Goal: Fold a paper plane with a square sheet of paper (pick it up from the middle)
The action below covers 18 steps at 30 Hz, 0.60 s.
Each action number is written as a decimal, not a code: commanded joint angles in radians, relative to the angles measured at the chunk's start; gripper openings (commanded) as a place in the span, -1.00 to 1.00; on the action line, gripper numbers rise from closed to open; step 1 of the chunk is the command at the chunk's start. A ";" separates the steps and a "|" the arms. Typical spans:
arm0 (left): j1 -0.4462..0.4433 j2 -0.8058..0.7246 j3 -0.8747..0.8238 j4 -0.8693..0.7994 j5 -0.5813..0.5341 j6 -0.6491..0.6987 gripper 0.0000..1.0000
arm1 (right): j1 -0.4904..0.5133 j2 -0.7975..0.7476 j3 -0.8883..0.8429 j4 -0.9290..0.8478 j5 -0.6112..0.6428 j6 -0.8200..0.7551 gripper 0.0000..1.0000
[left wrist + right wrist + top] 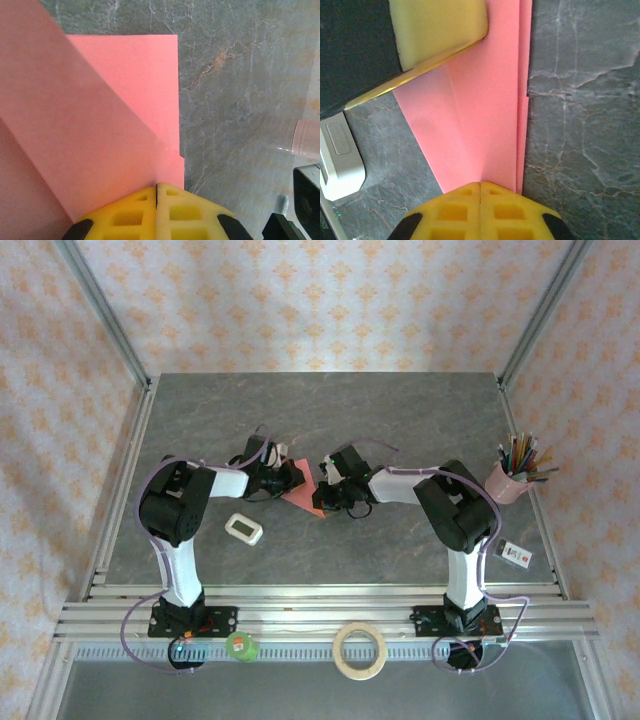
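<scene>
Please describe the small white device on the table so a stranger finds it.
On the grey stone-patterned table, look beside the left arm, toward the middle. The white device lies there, nearer the front edge than the folded pink paper; unlike the paper, it is rounded and thick.

The thin pink-red sheet of paper [303,492] sits partly folded just left of centre in the top view, a small slanted patch with one sharp corner pointing toward the lower right. In the left wrist view it [125,90] fills the left half of the frame: a duller flap slants from upper left to bottom centre over a brighter layer with straight top and right edges (the right edge has a small step low down). In the right wrist view it [485,125] forms a narrow wedge widening upward from bottom centre, with a faint lengthwise crease and two stacked edges along its right side.
</scene>
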 commanded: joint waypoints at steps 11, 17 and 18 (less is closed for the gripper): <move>-0.014 0.049 0.007 -0.162 -0.147 0.061 -0.89 | 0.001 0.027 0.048 0.060 0.003 0.169 -0.89; -0.017 0.053 0.006 -0.176 -0.160 0.063 -0.90 | 0.007 0.062 0.108 0.046 -0.002 0.168 -0.89; -0.018 0.053 0.005 -0.176 -0.163 0.061 -0.90 | 0.008 0.068 0.117 0.037 -0.003 0.164 -0.89</move>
